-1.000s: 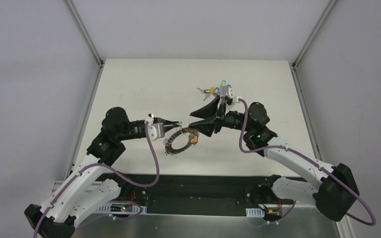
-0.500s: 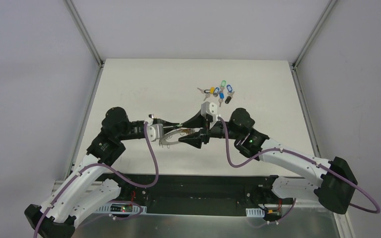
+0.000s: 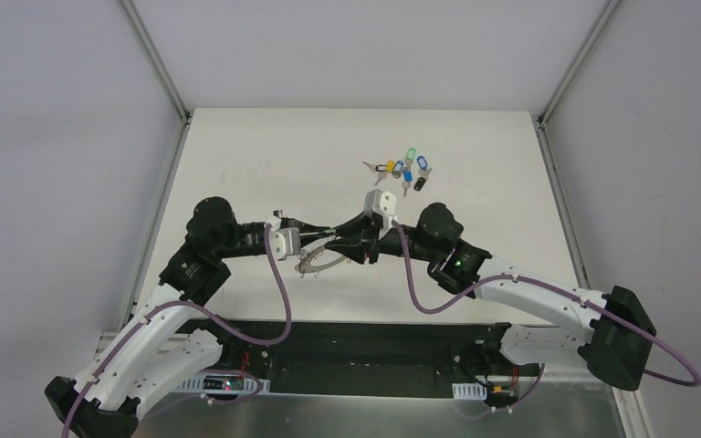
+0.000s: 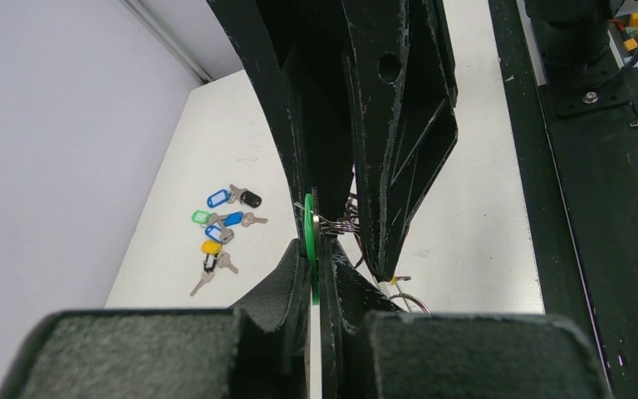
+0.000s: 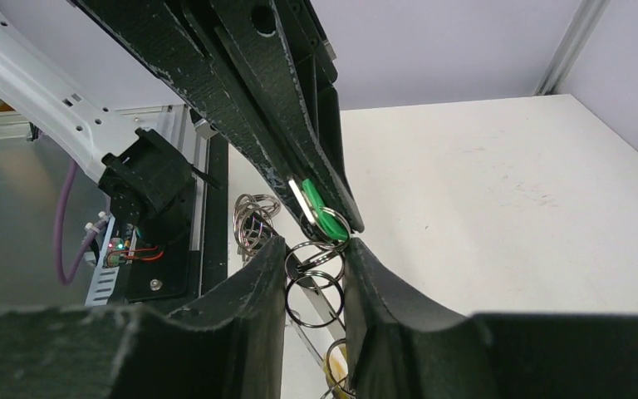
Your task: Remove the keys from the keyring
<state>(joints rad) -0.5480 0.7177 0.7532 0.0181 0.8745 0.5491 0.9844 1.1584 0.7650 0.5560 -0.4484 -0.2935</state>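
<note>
The left pincer point(image 4: 316, 243) is clamped nearly shut on the edge of the keyring point(image 3: 318, 263), held tilted near the middle of the surface point(image 3: 256, 164). The right pincer point(image 5: 316, 249) straddles its wire loops point(image 5: 313, 287), fingers slightly apart; whether they grip, I cannot tell. Loose tagged keys point(image 3: 402, 168) lie farther back.

No text, label, brand, number or sign can be read anywhere.

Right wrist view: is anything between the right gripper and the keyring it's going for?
Nothing visible does. The keyring has its wire loops in the gap between the open fingers of the right gripper. The left gripper, clamped on the keyring, crowds in just above those fingertips.
</note>
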